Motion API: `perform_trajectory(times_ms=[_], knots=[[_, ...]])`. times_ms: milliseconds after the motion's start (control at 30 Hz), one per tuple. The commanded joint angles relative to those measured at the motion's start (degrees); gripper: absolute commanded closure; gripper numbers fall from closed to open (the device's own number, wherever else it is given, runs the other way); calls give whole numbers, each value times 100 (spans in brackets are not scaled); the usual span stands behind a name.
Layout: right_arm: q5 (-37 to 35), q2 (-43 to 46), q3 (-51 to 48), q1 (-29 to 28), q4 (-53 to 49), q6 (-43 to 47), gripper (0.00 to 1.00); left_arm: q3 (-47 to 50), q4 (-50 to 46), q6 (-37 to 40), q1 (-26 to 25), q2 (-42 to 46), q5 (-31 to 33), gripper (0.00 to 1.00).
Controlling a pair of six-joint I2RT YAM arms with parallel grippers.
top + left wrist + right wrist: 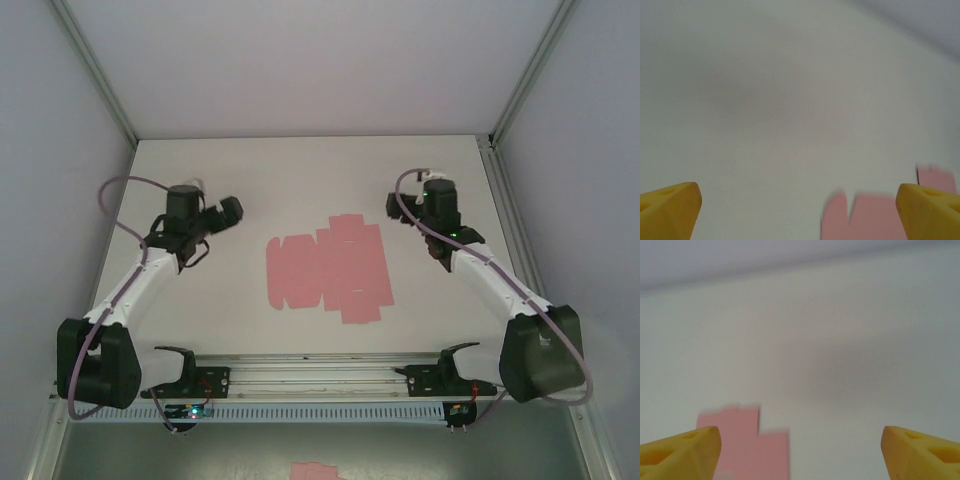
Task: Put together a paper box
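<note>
The paper box (328, 270) is a flat pink die-cut sheet with flaps, lying in the middle of the white table. My left gripper (213, 232) hovers to the sheet's left, open and holding nothing. In the left wrist view its yellow fingertips (675, 205) stand wide apart, and the sheet's rounded flap (865, 217) shows low on the right. My right gripper (414, 230) hovers to the sheet's right, also open and holding nothing. In the right wrist view the sheet's stepped corner (750, 440) lies beside the left yellow fingertip (690, 450).
Grey walls and metal frame posts (100, 80) close in the table (300, 170) on three sides. A rail with brackets (320, 375) runs along the near edge between the arm bases. A small pink scrap (318, 470) lies below the table's front.
</note>
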State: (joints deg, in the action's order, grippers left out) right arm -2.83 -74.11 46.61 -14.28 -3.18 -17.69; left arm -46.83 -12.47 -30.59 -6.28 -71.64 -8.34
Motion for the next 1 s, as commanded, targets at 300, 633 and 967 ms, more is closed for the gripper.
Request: perform_trajectory(times_ms=[300,633,967], knots=[[454,-1389,-267,-738,-997,-847,28,385,-18,-1411,-982,-1078,-2134,7],[858,-2005,-463,-788,-661,-1139,39,58,-272,-1120,-1182,-1770,-2787,20],[1091,-2208,-826,-822,-304,-1382,43,-40,-856,-858,-1219,-2238,-2540,22]])
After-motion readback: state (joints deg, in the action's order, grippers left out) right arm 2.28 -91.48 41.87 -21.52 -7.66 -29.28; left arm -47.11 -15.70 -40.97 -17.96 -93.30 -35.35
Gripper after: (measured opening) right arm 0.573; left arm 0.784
